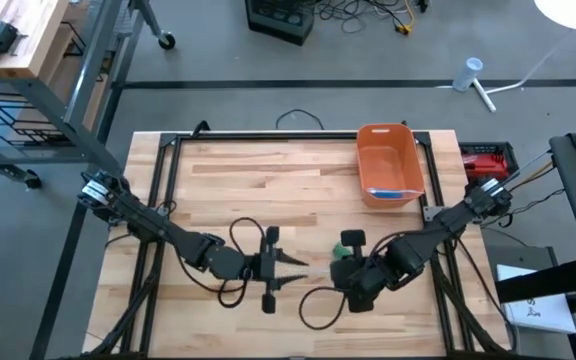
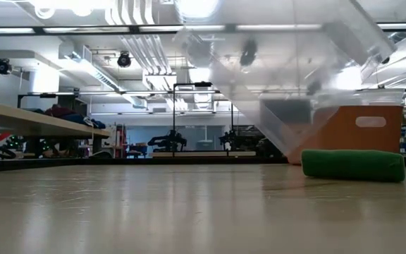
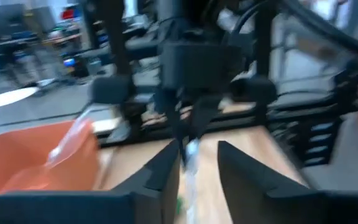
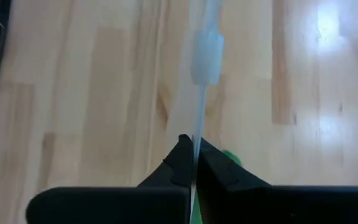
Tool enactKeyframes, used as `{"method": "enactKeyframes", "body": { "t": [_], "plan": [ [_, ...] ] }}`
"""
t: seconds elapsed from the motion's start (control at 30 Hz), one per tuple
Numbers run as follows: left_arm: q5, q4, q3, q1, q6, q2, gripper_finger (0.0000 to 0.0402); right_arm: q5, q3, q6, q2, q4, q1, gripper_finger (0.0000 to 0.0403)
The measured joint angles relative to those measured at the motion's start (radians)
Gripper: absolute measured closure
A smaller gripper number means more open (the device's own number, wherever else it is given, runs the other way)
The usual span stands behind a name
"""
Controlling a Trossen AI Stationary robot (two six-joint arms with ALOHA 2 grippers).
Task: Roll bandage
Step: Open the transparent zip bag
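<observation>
Near the front of the tabletop [image 1: 218, 180], the right claw [image 4: 194, 158] is pinched tight on the thin edge of a clear plastic bag [image 4: 205, 56], and the left claw [image 1: 293, 263], just across from it, has its fingers [image 3: 160, 177] parted with the same clear plastic between them. The rolled green bandage [image 2: 353, 164] lies on the wood just beside the right claw. Farther back, an orange bin [image 1: 389, 163] sits by the rear right edge.

Smooth wooden table [image 1: 268, 190], orange plastic bin [image 1: 388, 165], green cloth bandage [image 2: 353, 164].
</observation>
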Motion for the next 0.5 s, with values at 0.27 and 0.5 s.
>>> {"method": "enactKeyframes", "body": {
  "t": [0.27, 0.5],
  "plan": [
    [0.023, 0.105, 0.075, -0.013, -0.031, 0.098, 0.0268, 0.014, 0.047, 0.119, 0.048, 0.066, 0.026, 0.0402],
    [0.018, 0.105, 0.094, -0.033, -0.085, 0.137, 0.0289, 0.011, 0.048, 0.131, 0.057, 0.188, 0.055, 0.0403]
  ]
}}
